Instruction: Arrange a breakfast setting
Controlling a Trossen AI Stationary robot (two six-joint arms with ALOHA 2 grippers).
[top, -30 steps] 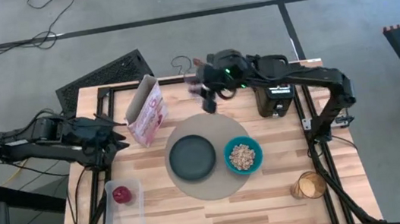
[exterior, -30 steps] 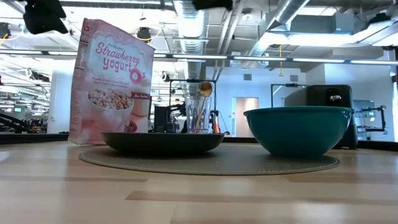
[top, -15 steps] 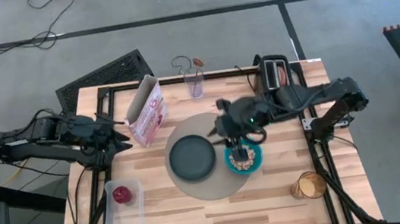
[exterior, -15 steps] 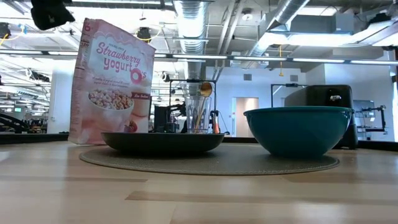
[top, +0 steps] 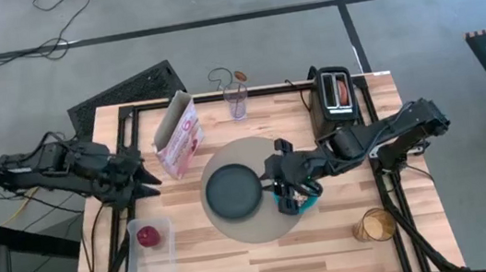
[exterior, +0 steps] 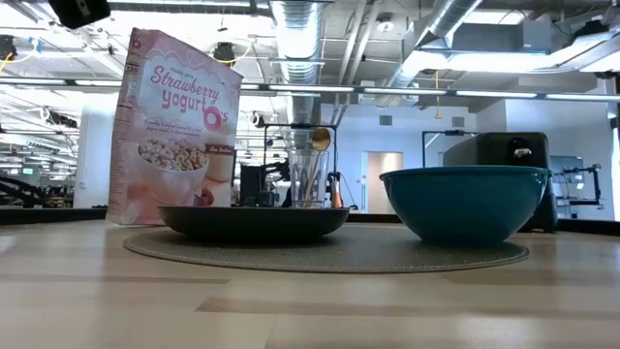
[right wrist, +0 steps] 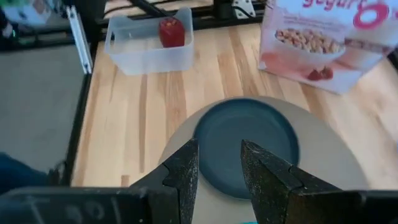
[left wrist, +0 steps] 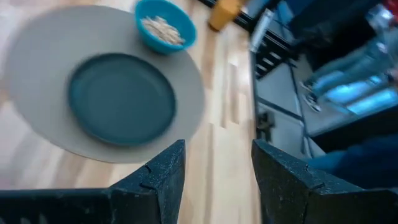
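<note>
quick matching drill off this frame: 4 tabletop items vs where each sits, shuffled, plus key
Items:
1. red apple
2. dark grey plate
3. cereal box
4. gold spoon

Places:
A. standing in the clear glass at the table's far edge
B. on the left part of the round grey mat
C. inside the clear plastic tub
D. upright on bare wood between the left hand and the mat

Pairs: 1-C, 2-B, 3-D, 4-A

place: lab or workshop hall | showing: bare ceiling ducts (exterior: 300, 34), concrete floor (top: 434, 29), trailing cables (top: 69, 9)
</note>
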